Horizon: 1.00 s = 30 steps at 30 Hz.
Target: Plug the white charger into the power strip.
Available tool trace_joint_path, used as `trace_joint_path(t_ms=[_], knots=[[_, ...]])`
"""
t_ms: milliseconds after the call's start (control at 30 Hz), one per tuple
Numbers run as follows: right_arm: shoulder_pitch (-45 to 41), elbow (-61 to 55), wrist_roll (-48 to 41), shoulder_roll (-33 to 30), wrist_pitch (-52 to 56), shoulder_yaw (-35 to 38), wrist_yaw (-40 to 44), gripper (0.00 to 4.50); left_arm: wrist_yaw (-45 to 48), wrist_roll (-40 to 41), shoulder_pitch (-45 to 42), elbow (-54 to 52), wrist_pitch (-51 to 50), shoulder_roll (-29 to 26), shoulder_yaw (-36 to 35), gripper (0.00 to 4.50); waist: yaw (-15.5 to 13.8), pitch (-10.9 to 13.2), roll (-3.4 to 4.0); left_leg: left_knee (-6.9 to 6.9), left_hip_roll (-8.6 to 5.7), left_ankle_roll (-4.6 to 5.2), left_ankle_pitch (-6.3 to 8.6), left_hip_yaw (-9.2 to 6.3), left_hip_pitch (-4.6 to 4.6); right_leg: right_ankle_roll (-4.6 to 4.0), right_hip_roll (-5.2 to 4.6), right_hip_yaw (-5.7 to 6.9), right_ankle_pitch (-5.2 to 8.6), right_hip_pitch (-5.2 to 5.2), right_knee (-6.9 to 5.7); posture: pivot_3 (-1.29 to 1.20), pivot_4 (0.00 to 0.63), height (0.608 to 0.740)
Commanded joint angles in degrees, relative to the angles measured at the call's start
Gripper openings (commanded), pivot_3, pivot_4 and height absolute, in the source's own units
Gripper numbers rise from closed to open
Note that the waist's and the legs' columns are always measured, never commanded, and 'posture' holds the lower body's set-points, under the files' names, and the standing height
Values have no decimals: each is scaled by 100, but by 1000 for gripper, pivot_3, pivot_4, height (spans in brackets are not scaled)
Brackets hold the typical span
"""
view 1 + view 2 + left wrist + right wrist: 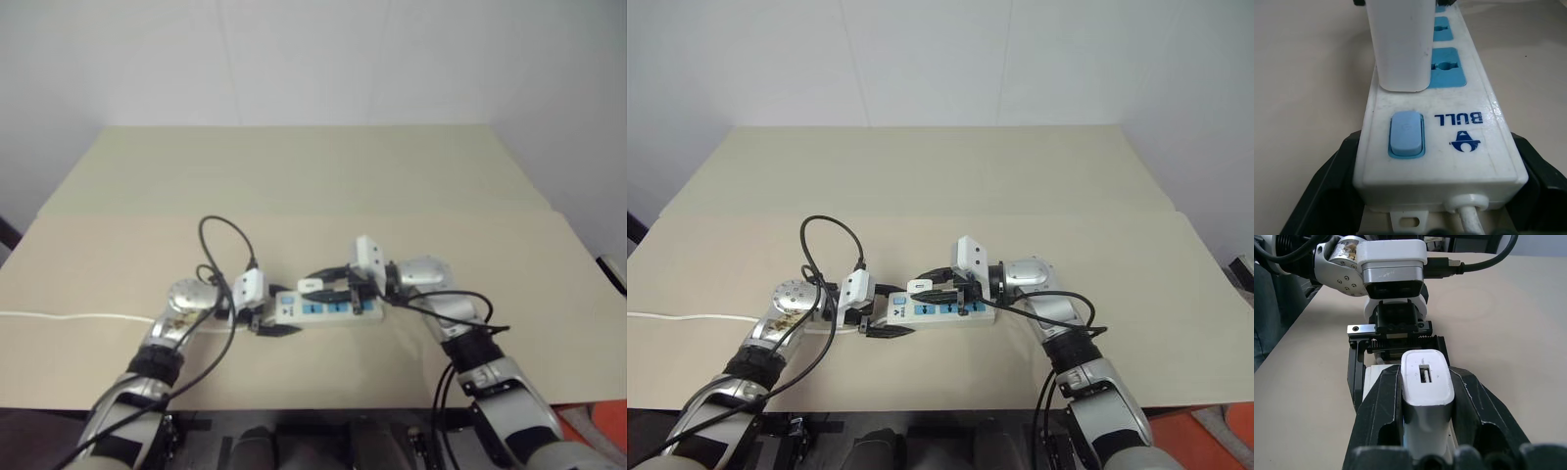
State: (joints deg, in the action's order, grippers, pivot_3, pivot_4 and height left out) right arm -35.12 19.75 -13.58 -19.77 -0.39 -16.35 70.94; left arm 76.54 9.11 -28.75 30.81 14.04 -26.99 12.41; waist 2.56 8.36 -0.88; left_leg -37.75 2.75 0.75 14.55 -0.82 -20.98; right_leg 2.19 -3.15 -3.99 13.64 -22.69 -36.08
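Observation:
The power strip (338, 309) lies across the near middle of the beige table, blue sockets facing up. My left gripper (275, 314) is shut on its cord end; in the left wrist view both black fingers (1327, 191) press the strip's sides (1479, 147) by the blue switch. The white charger (312, 285) stands upright on the strip's face over the socket nearest the switch. Its base (1400, 73) meets the strip, and its prongs are hidden. My right gripper (319, 287) is shut on the charger (1426, 382), one finger (1376, 416) on each side.
The strip's thin white cord (78, 316) runs left along the table (294, 186) to its edge. A black arm cable (227, 233) loops up over the left wrist. The table's front edge lies close under both arms.

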Motion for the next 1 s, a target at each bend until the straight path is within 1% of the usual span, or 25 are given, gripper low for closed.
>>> trace_joint_path(t_ms=[33,167,600,800,867,1000], knots=[[339,437,397,-144,185,-284,66,1112,153,-65,9,-227,204,-25,97,3334,-1,-1,-1,0,0,0,0,0,0,0,0,0,0,0,1,0,150,740],[429,443,389,-190,217,-276,89,1112,172,-43,-22,-195,246,-20,77,3334,-6,-1,-2,0,0,0,0,0,-1,0,0,0,0,1,2,0,150,740],[303,408,499,45,189,-507,73,1112,144,-36,-19,-175,348,45,78,3334,1,-2,-2,1,0,0,0,0,1,0,0,0,1,1,1,0,150,740],[308,365,469,-3,228,-488,128,1112,135,-39,-19,-165,354,63,77,3334,1,-2,-2,2,0,0,0,0,2,-1,0,0,1,0,1,0,150,740],[316,359,459,-9,218,-468,117,1834,125,-43,-20,-159,351,74,79,3334,-5,-2,-2,2,0,0,0,0,1,-1,0,0,1,1,1,0,150,740],[339,339,503,25,183,-402,26,3127,113,-46,-27,-138,362,103,75,3334,-15,-10,-16,1,0,0,0,-1,-6,-1,-1,1,1,-4,3,0,150,740]])
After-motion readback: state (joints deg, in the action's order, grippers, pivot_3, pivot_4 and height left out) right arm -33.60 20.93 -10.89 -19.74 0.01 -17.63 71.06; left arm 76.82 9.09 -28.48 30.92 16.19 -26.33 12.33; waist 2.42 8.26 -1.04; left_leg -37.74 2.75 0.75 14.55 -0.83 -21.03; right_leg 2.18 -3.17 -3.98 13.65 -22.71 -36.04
